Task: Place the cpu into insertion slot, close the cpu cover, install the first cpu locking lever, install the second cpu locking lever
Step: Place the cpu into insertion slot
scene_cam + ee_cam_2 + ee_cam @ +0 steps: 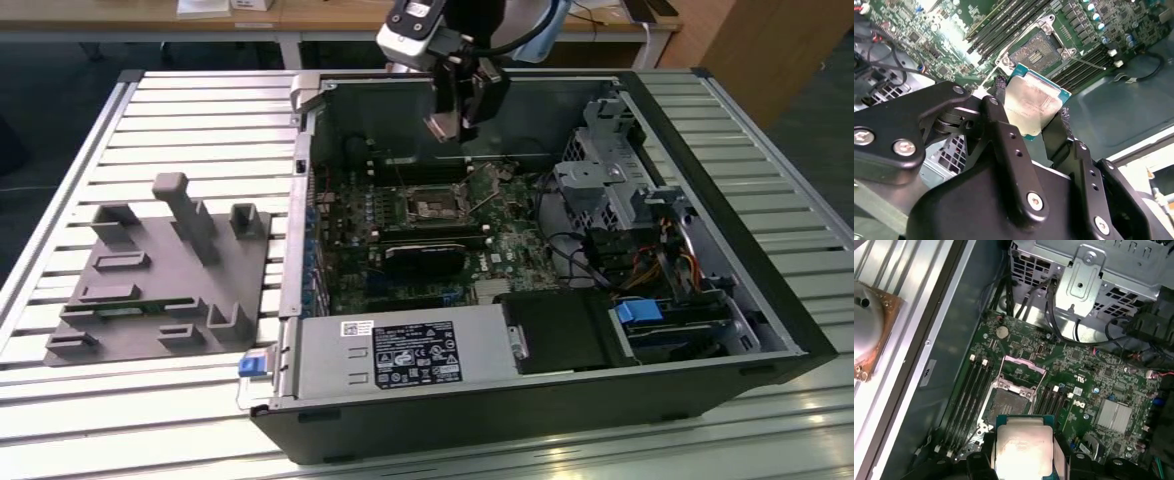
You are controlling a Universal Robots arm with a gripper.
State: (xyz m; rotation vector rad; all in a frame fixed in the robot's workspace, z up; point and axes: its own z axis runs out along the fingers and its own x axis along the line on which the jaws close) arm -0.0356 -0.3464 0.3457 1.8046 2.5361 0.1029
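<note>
The claw (1030, 101) pinches the cpu (1021, 447) by two edges, above the open insertion slot (1006, 402) — if it comes down crooked, it could scrape the slot

Matte black pincer (1031, 102), silver screws (1034, 201), jointed links (929, 112), silvery wrist housing (407, 35)

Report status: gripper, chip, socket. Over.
Gripper shut on chip, not yet in socket. Socket empty, cover raised. Nothing blocking socket.
</note>
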